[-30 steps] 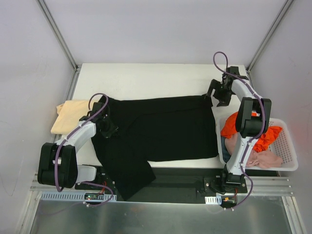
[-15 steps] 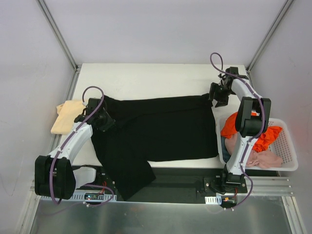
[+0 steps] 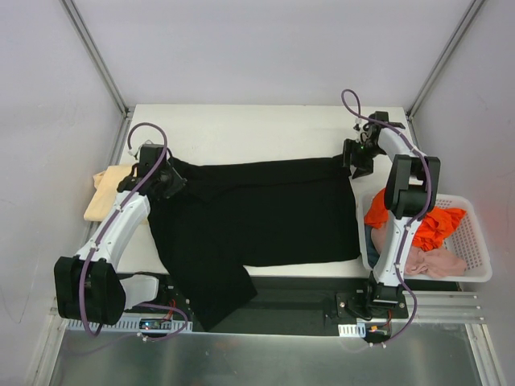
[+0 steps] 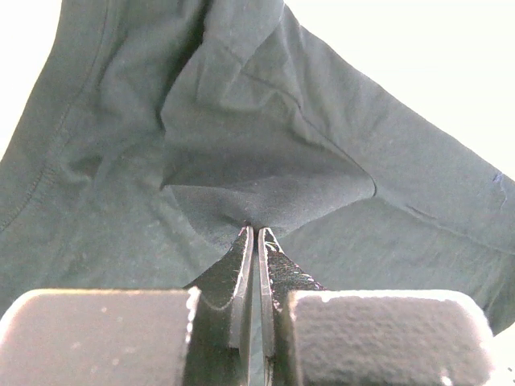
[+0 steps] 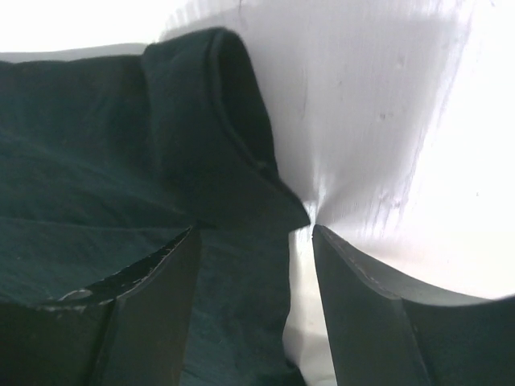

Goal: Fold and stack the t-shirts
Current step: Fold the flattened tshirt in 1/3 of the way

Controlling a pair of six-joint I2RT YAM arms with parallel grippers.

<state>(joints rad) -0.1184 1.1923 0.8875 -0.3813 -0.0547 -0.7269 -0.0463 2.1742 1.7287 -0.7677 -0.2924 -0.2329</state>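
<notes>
The soft black shirt (image 3: 265, 209) lies spread on the white table (image 3: 241, 133), one part hanging over the near edge, with a flat tan shirt (image 3: 109, 193) at its left end. The left claw (image 4: 256, 233) pinches a wrinkly bit of it tight, while the right claw (image 5: 253, 233) stands half open around its rolled corner. The white mesh basket (image 3: 476, 241) holds crumpled orange (image 3: 434, 225) and pink (image 3: 438, 261) shirts.

The black t-shirt (image 4: 265, 153), filling the left wrist view, is showing soft, matt knit cloth with stitched seams. The left tool (image 4: 256, 233) at bottom centre is looking like dull, grainy dark plastic. The counter (image 3: 241, 133) is appearing smooth, matt white; the basket (image 3: 480, 251) at lower right is showing white plastic mesh.
</notes>
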